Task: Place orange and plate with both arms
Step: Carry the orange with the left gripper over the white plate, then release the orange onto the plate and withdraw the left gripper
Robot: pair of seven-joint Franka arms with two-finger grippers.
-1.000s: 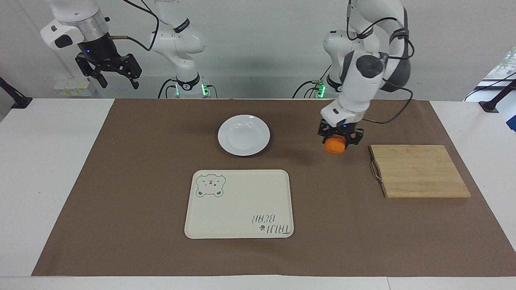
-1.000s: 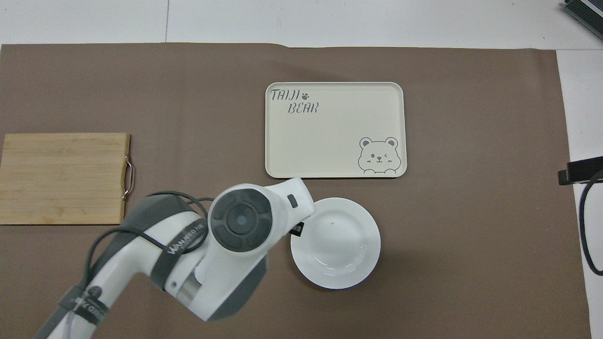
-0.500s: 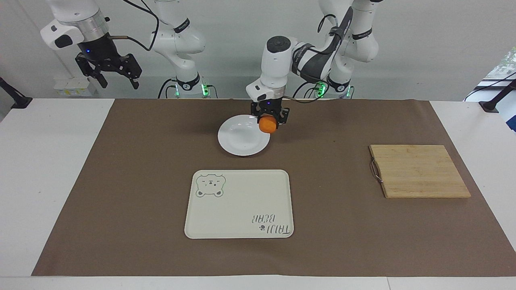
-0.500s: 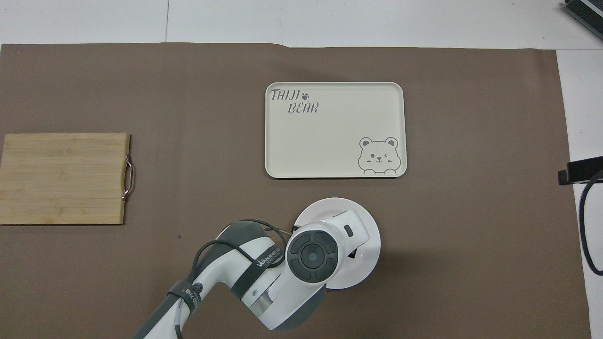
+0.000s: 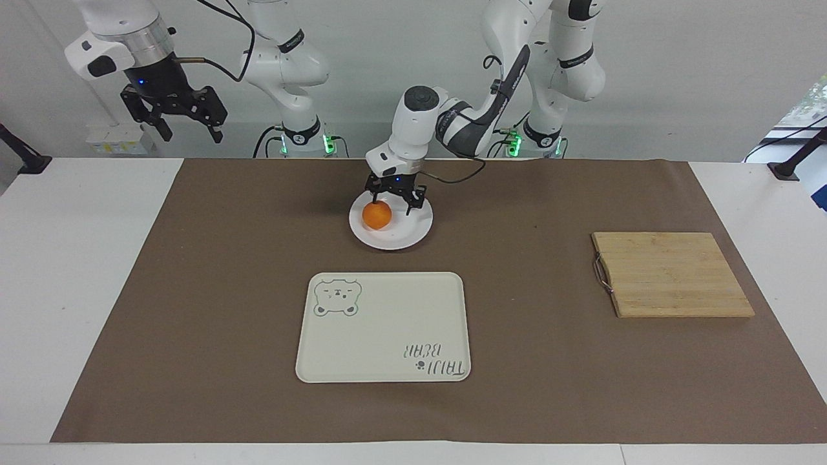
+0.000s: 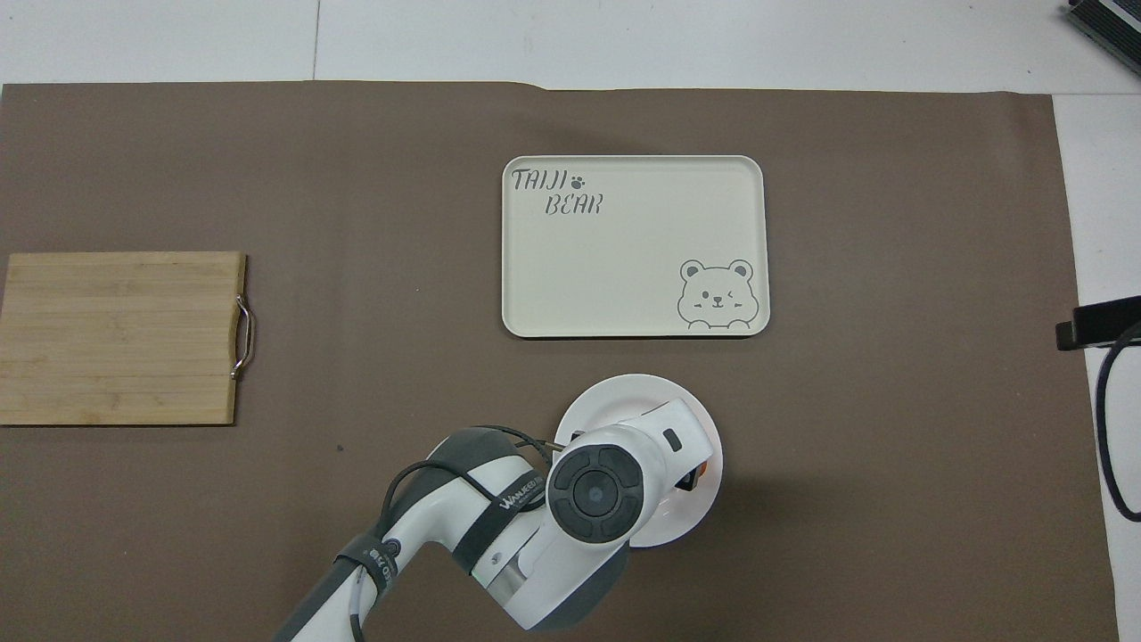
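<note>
The orange [image 5: 376, 215] rests in the white plate [image 5: 413, 230], on the part toward the right arm's end. My left gripper [image 5: 392, 203] hangs just above it, open, its fingers spread apart and off the fruit. In the overhead view the left arm's hand covers much of the plate [image 6: 624, 397], and only a sliver of the orange [image 6: 704, 470] shows past it. My right gripper [image 5: 192, 132] waits open, high in the air over the right arm's end of the table.
A cream tray [image 5: 387, 329] with a bear drawing lies farther from the robots than the plate. A wooden cutting board [image 5: 672, 274] with a metal handle lies toward the left arm's end. A brown mat [image 5: 194, 290] covers the table.
The left arm carried the orange from beside the cutting board to over the plate, lowered it and opened; the orange now lies in the plate. The right arm has not moved.
</note>
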